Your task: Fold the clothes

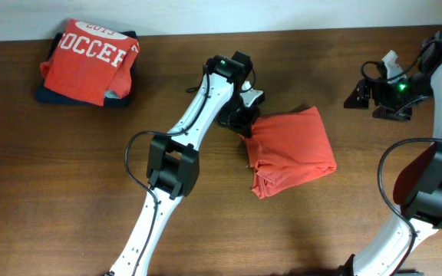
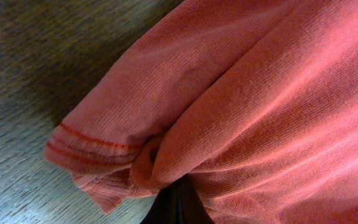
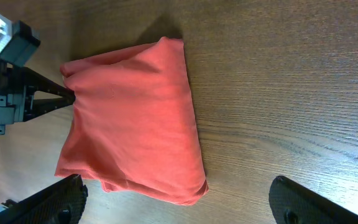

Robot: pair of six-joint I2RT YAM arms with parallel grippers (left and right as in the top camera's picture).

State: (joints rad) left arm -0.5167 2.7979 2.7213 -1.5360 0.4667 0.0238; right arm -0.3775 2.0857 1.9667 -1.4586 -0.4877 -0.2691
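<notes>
Your left gripper clamped tight on far-left corner of folded orange-red shirt; your right gripper spread wide, empty, well apart at far right of table. Folded orange-red shirt lies mid-table. At far left, second shirt, white SOCCER lettering up, sits atop navy garment. Pinched cloth bunches beside stitched hem

A dark brown, wood-grained table fills the scene. A pale wall runs along its far edge. At the far left lies a dark navy cloth, partly covered.
</notes>
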